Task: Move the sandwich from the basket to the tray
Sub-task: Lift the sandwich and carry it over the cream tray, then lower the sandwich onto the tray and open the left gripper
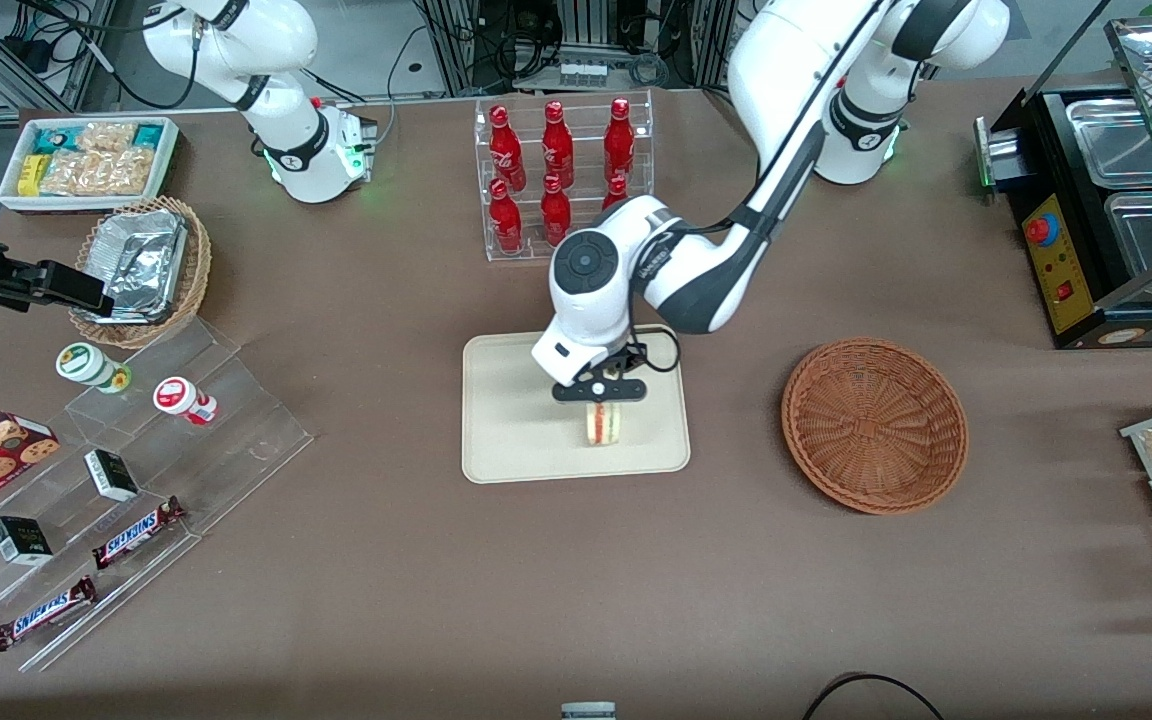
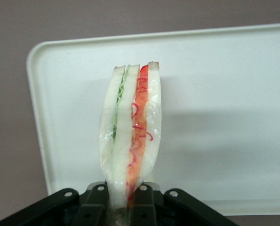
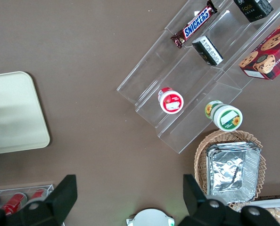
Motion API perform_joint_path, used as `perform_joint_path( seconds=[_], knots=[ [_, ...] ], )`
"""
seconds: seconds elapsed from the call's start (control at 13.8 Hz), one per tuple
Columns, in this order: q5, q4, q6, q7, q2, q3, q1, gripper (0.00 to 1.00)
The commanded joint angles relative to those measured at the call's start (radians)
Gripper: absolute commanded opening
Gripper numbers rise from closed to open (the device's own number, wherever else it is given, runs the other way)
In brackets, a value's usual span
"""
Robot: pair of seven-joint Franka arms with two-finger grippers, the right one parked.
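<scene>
Front view shows my claw (image 1: pixel 600 390) hanging over the middle of the tray (image 1: pixel 496 440), clenched on the sandwich (image 1: pixel 603 424); the wedge dangles from it just above the tray floor, nearer the tray's front edge than its back one, and I cannot tell whether its tip touches down yet. From my wrist camera the fingers (image 2: pixel 95 200) pinch one narrow end of the sandwich (image 2: pixel 130 132), with the bread slices standing on edge and the tray (image 2: pixel 225 94) spread beneath.

I judge it a light, soft thing: pale bread with red and green filling, wrapped in thin clear film that looks slick. Squeeze too hard and the slices would crush and the filling bulge; too loosely and the film could slide between my pads. The flat bread faces, near an end, seem the sensible place to hold, which is how I have it now.

Counting: one sandwich, one tray, one reddish-brown basket (image 1: pixel 874 425) with nothing in it, sitting on the tabletop toward my arm's end, well apart from the tray. At the back edge of the tabletop a clear rack holds six red bottles (image 1: pixel 557 170). Toward the parked arm's end I count two Snickers bars (image 1: pixel 136 532) on a clear stepped stand.
</scene>
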Motion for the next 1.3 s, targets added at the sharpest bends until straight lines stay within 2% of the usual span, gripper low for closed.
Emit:
perform_joint_path(
  seconds=[0.0, 0.51, 0.58, 0.65, 0.72, 0.8, 0.87, 0.94, 1.23],
  knots=[
    [0.016, 0.044, 0.076, -0.015, 0.076, 0.011, -0.047, 0.00],
    [0.017, 0.044, 0.086, -0.058, 0.110, 0.014, -0.068, 0.00],
    [0.017, 0.044, 0.086, -0.061, 0.115, 0.012, -0.068, 0.16],
    [0.017, 0.044, 0.086, -0.075, 0.116, 0.012, -0.068, 0.37],
    [0.017, 0.044, 0.086, -0.099, 0.116, 0.012, -0.070, 0.37],
    [0.017, 0.042, 0.086, -0.113, 0.116, 0.012, -0.071, 0.46],
    [0.017, 0.042, 0.086, -0.116, 0.118, 0.012, -0.071, 0.80],
    [0.017, 0.042, 0.086, -0.116, 0.116, 0.012, -0.071, 0.99],
    [0.017, 0.045, 0.084, -0.115, 0.089, 0.014, -0.067, 1.00]
  ],
)
